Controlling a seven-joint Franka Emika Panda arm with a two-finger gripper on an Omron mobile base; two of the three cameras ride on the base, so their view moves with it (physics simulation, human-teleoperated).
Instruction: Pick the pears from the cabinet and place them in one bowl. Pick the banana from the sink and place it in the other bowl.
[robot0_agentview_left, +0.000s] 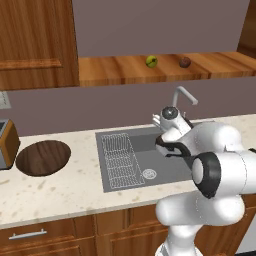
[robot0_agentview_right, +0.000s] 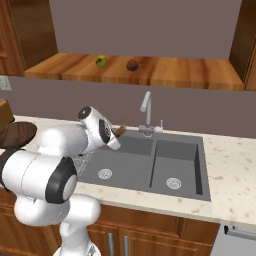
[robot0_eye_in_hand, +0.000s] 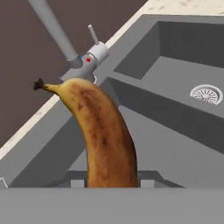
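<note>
Banana (robot0_eye_in_hand: 105, 135) clamped between the gripper (robot0_eye_in_hand: 113, 183) fingers at its lower end, stem tip pointing up toward the faucet (robot0_eye_in_hand: 59, 35) in the hand view; lifted clear of the sink (robot0_agentview_right: 150, 165) floor, hanging over the left basin near the back wall. Brown-mottled peel, held upright along the hand's axis. Just visible as a brownish tip beyond the hand in the right base view (robot0_agentview_right: 120, 131).

Wooden bowl (robot0_agentview_left: 43, 158) waiting on the counter (robot0_agentview_left: 75, 195) well left of the sink, beside the toaster (robot0_agentview_left: 7, 144). Pears still up on the cabinet shelf (robot0_agentview_left: 130, 70): yellow-green pear (robot0_agentview_left: 151, 61) and reddish-brown pear (robot0_agentview_left: 185, 62), near each other but apart.

Likely trouble from here:
- Grip only on one end, most of the fruit cantilevered above; a fast swing toward the bowl could pivot or slip it out
- Faucet neck close to the stem tip; a rising or turning move could knock the fruit against it
- Wire rack (robot0_agentview_left: 121, 160) and sink rim on the path left; too low a carry could clip them
- Shallow bowl; a high release could let the curved fruit roll or bounce out
</note>
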